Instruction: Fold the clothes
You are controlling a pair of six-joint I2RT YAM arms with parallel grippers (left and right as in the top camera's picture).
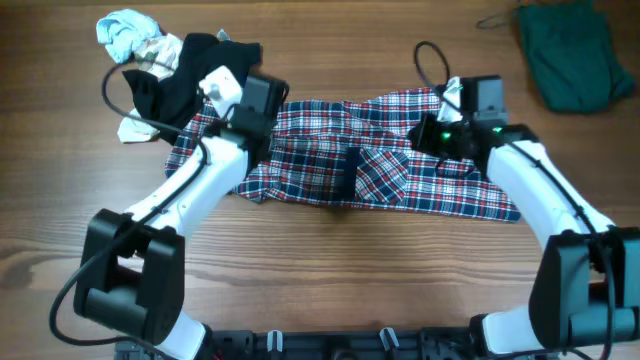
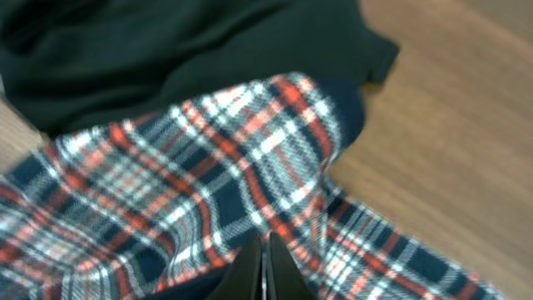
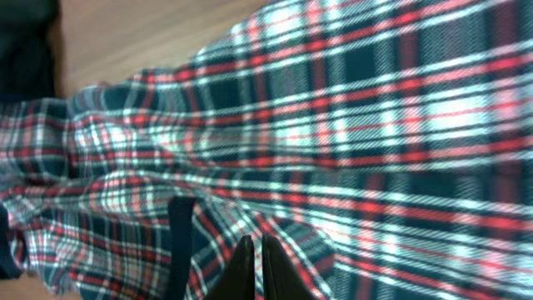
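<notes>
- Well out past the left gripper (image 2: 262, 252), on its outer side, a crumpled white and pale blue cloth (image 1: 128, 35) lies on the wooden table (image 1: 330, 270)
- Between that cloth and the left gripper sits a heaped black garment (image 1: 190, 65), its edge touching the plaid; from the wrist it lies at the far upper left, beyond the plaid
- The left gripper's fingers are drawn together with barely a slit between them, and the plaid garment (image 1: 385, 165) lies on the table below their tips, not pinched
- The plaid garment lies spread between the two grippers, with a dark navy strip (image 1: 348, 172) roughly midway between them
- The right gripper (image 3: 256, 250) is closed just as tightly, fingers side by side, with the plaid lying below its tips
- Well beyond the right gripper, on its outer side, a dark green cloth (image 1: 575, 55) lies apart from the plaid
</notes>
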